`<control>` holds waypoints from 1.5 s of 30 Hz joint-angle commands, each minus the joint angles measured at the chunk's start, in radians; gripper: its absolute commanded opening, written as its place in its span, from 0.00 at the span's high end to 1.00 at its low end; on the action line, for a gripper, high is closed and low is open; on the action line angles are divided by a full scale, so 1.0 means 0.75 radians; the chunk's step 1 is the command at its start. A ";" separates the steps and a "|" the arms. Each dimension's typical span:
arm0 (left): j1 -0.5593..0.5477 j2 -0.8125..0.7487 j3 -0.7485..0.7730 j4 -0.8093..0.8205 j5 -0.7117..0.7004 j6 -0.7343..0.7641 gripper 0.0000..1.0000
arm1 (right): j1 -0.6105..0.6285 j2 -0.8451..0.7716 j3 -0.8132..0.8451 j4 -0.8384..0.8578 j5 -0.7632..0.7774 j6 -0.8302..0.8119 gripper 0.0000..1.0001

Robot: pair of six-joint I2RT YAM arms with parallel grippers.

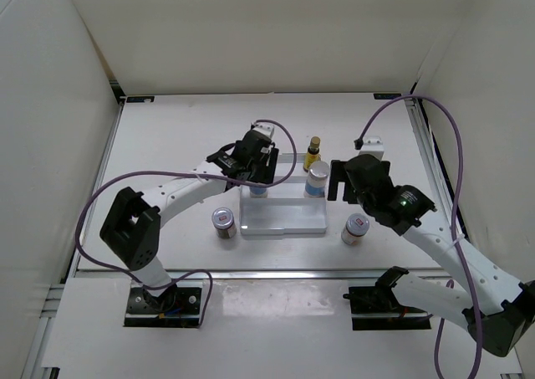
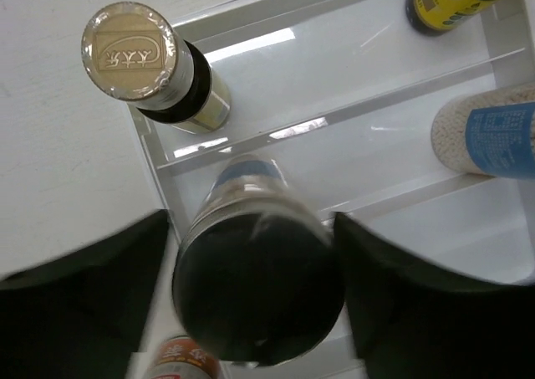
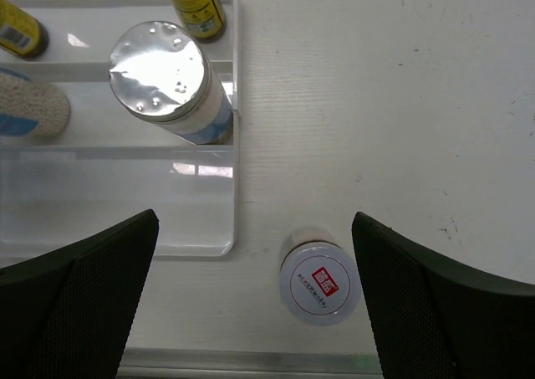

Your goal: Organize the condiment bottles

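**Top view.** The white stepped tray (image 1: 284, 225) sits mid-surface (image 1: 167, 136).
- The left tool (image 1: 256, 176) hangs over the tray's left end, above the left blue-label bottle (image 1: 257, 192) on the middle step.
- The right blue-label bottle (image 1: 316, 178) is on the same step at the right end. The right yellow bottle (image 1: 313, 151) is just behind it on the back step.
- Both right-end bottles stand upright, long axis vertical, caps up.
- The left red-label bottle (image 1: 223, 222) stands on the surface just beside the tray's left edge.
- The right red-label bottle (image 1: 355, 228) stands on the surface near the tray's right front corner.
- Both red-label bottles are upright, lids up.
- The right tool (image 1: 337, 181) is just to the right of the right blue-label bottle.

**Left wrist view.**
- The fingers (image 2: 84, 287) flank the lid of the left blue-label bottle, one on each side and very close.
- Cannot tell whether they press on the lid or stand just clear of it.
- The bottle is upright on the middle step, lid towards the camera.
- The left yellow bottle (image 2: 129, 48) is upright at the left end of the back step, gold cap up.

**Right wrist view.**
- The right tool is spread wide, with nothing held.
- The right red-label bottle stands upright on the surface below, lid facing the camera. It is just off the tray's corner and apart from both fingers.
- The right blue-label bottle is upright on the middle step, silver lid up.
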 commanded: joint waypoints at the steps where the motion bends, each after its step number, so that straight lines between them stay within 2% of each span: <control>1: -0.008 -0.009 0.065 0.000 -0.056 0.001 0.01 | 0.006 -0.003 -0.002 -0.076 0.078 0.036 0.00; 6: -0.008 -0.053 0.108 -0.043 -0.103 0.001 0.00 | 0.006 0.044 -0.043 -0.168 0.097 0.112 0.00; 14: -0.020 -0.403 0.106 -0.069 -0.173 0.075 0.00 | 0.006 0.118 -0.147 -0.227 0.031 0.292 0.00; 20: -0.020 -0.720 -0.071 -0.145 -0.291 0.089 0.00 | -0.080 0.269 -0.196 -0.227 -0.063 0.359 0.00; 25: -0.008 -0.929 -0.296 -0.212 -0.406 0.075 0.00 | -0.080 0.398 -0.192 -0.227 -0.130 0.476 0.00; 30: 0.029 -1.115 -0.423 -0.278 -0.506 0.060 0.00 | -0.080 0.488 -0.233 -0.227 -0.194 0.594 0.00; 32: 0.029 -1.150 -0.436 -0.278 -0.523 0.044 0.00 | -0.080 0.488 -0.262 -0.227 -0.194 0.631 0.08; 36: 0.029 -1.150 -0.436 -0.278 -0.586 0.044 0.00 | -0.080 0.349 -0.292 -0.239 -0.182 0.678 0.27; 37: 0.029 -1.138 -0.424 -0.278 -0.586 0.044 0.00 | -0.080 0.319 -0.292 -0.260 -0.161 0.678 0.36; 39: 0.029 -1.125 -0.423 -0.278 -0.586 0.044 0.00 | -0.068 0.223 -0.292 -0.276 -0.120 0.697 0.46; 40: 0.029 -1.125 -0.423 -0.278 -0.586 0.044 0.00 | -0.068 0.192 -0.292 -0.276 -0.106 0.697 0.55; 45: 0.029 -1.113 -0.423 -0.278 -0.586 0.044 0.00 | -0.056 0.022 -0.292 -0.323 -0.037 0.697 0.79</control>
